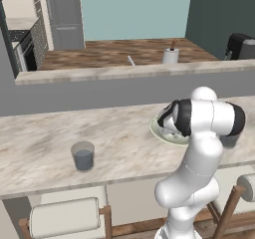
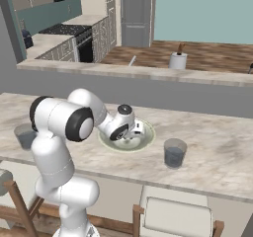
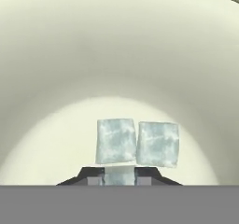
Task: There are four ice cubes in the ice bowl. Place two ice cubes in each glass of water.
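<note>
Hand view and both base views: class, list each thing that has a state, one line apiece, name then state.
gripper: down in the bowl, closed on one ice cube
ice cubes: two side by side on the bowl floor
ice bowl: upright
glasses of water: upright, part full

The long, pale marble-patterned table (image 1: pixel 45 148) runs across both base views, with a raised grey ledge along its far edge. Directly on it stand two short clear grey tumblers of bluish water: one (image 1: pixel 83 156) near the front edge toward the left end, another (image 2: pixel 175 152) toward the right end. Between them (nearer the right one) sits the wide, shallow cream-green bowl (image 2: pixel 146 139), well back from the front edge.
</note>
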### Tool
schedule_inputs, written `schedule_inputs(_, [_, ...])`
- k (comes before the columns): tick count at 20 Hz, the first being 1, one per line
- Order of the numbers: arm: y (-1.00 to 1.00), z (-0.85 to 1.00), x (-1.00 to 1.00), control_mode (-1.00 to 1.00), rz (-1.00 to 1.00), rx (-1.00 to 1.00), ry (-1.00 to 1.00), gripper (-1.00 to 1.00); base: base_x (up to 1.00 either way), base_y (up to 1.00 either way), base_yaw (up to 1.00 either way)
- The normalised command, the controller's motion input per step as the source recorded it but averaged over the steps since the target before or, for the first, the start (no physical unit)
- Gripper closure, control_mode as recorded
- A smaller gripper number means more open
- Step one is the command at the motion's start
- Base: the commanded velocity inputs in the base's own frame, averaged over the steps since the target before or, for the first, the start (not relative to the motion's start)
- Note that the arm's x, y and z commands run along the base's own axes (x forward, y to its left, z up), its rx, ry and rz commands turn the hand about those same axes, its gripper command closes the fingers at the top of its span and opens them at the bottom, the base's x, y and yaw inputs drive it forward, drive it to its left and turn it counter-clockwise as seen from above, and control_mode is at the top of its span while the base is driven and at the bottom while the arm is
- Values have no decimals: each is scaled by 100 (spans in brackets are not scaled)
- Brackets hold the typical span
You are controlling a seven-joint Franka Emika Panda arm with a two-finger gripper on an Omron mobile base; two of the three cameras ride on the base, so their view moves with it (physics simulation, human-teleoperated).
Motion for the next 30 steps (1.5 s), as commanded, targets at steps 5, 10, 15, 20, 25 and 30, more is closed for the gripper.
schedule_inputs(5, [-33, 29, -42, -100, -11, 4, -3, 100, 0, 0, 0])
schedule_inputs(10, [-10, 77, -27, -100, -12, 5, -10, 100, 0, 0, 0])
schedule_inputs(15, [-1, 99, -5, -100, -7, 2, -11, 100, 0, 0, 0])
schedule_inputs(20, [-39, 49, -40, -100, -16, 0, 5, 100, 0, 0, 0])
schedule_inputs(25, [-75, 1, -56, -100, -26, 0, 14, 100, 0, 0, 0])
schedule_inputs(30, [-44, 23, -41, -100, -20, 0, 3, 100, 0, 0, 0])
